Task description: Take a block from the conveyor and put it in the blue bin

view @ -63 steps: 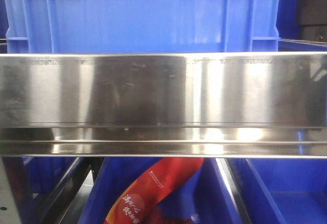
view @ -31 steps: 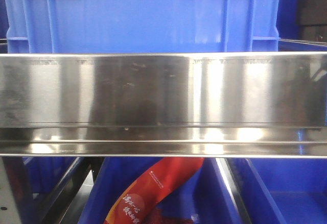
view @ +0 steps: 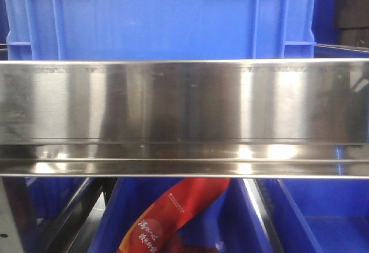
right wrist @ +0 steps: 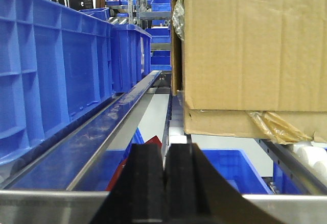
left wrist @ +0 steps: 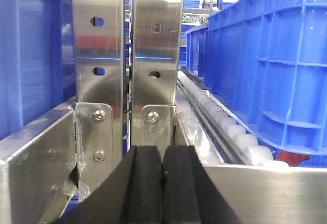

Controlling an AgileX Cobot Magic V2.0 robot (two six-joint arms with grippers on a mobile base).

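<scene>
Where the front view looks straight ahead, one broad stainless steel rail spans the frame, with one large blue crate standing behind and above it and two lower blue bins beneath: a middle bin holding one red printed packet, and a right bin whose visible part shows nothing inside. No block and no red-framed conveyor can be made out in any view, so where the block sits cannot be told. Seen from the left wrist, the left gripper has its two black pads pressed together with nothing between them; ahead stand two perforated steel uprights, a row of white rollers runs away to the right, and one ribbed blue crate rests on them. Seen from the right wrist, the right gripper likewise has its two pads closed together, empty. One tall blue crate lines the left, with another blue crate behind it, and one cardboard box sits at the right above another open blue bin.
</scene>
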